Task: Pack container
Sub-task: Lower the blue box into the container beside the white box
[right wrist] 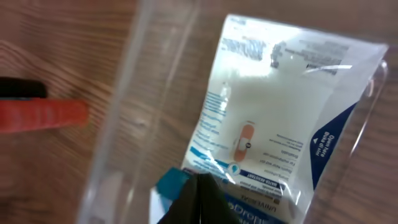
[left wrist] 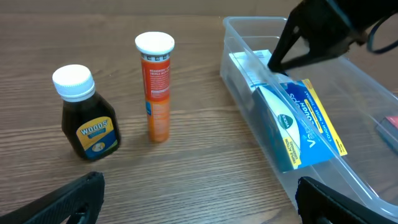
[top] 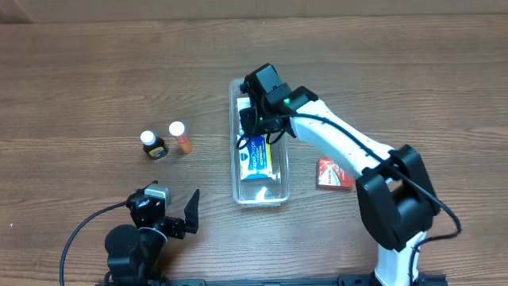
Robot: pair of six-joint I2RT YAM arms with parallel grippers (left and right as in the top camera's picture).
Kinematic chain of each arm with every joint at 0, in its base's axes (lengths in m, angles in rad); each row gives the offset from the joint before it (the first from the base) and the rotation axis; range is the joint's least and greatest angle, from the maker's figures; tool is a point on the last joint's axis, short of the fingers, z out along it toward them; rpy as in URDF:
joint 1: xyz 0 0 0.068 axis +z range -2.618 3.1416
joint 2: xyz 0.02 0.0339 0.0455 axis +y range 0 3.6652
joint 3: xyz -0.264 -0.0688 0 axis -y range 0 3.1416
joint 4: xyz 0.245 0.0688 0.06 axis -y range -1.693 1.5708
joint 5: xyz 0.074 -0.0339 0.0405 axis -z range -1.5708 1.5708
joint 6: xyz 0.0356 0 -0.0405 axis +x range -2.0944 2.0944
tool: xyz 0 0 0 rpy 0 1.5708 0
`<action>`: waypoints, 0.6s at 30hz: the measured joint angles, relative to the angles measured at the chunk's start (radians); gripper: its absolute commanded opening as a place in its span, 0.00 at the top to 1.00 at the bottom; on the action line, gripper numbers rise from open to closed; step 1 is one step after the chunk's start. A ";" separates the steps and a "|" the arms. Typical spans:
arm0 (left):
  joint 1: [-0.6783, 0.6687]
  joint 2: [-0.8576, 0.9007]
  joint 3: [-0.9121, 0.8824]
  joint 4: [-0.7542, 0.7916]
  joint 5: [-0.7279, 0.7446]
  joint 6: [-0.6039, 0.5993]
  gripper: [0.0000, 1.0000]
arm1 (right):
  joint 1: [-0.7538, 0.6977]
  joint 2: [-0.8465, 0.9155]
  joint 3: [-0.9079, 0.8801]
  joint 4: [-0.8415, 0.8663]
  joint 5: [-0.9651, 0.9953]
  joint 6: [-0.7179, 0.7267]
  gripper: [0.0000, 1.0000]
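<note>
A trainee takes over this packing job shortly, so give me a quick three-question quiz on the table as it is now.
1. True or false: the small red cardboard box lies on the brown wooden table, outside the long clear plastic container.
2. The right end effector hangs over: A the container; B bare table; C the red box.
3. How many white-capped items stand to the container's left in the overhead view?
Key: 1 true. 2 A. 3 two: the dark brown bottle and the orange tube.
</note>
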 measured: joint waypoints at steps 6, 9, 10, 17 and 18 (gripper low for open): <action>0.000 0.000 0.000 0.000 0.000 0.000 0.00 | 0.000 -0.032 0.013 -0.025 -0.002 0.001 0.96; 0.000 0.000 0.000 0.000 0.000 0.000 0.00 | 0.000 -0.026 0.012 -0.099 -0.023 0.001 0.91; 0.000 0.000 0.000 0.000 0.000 0.000 0.00 | 0.000 -0.026 0.012 -0.109 -0.028 0.002 0.90; 0.000 0.000 0.000 0.000 0.000 0.000 0.00 | 0.000 -0.026 0.012 -0.182 -0.051 0.022 0.94; 0.000 0.000 0.000 0.000 0.000 0.000 0.00 | 0.000 -0.026 0.012 -0.182 -0.053 0.023 0.94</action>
